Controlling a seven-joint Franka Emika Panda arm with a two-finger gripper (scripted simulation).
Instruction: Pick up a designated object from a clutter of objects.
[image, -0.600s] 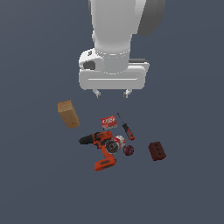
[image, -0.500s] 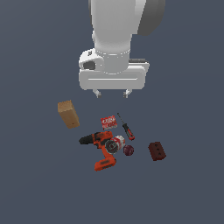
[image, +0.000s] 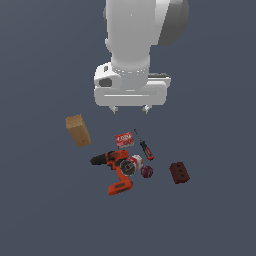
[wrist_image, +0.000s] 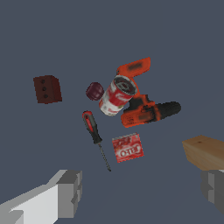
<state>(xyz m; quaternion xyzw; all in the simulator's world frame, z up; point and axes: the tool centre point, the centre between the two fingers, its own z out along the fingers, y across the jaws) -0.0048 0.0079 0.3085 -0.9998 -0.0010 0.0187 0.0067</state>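
Observation:
The screwdriver has a red-and-black handle and a thin dark shaft. It lies flat just to the exterior view's right of the red-white box; in the wrist view the screwdriver lies beside the box. My gripper hangs open and empty well above the clutter, its fingertips apart at the wrist view's edge. The orange drill, red-white can and dark purple ball lie close together near the screwdriver's handle.
A tan wooden block stands at the exterior view's left of the clutter. A dark red brick lies apart at the exterior view's right. The grey floor stretches around them.

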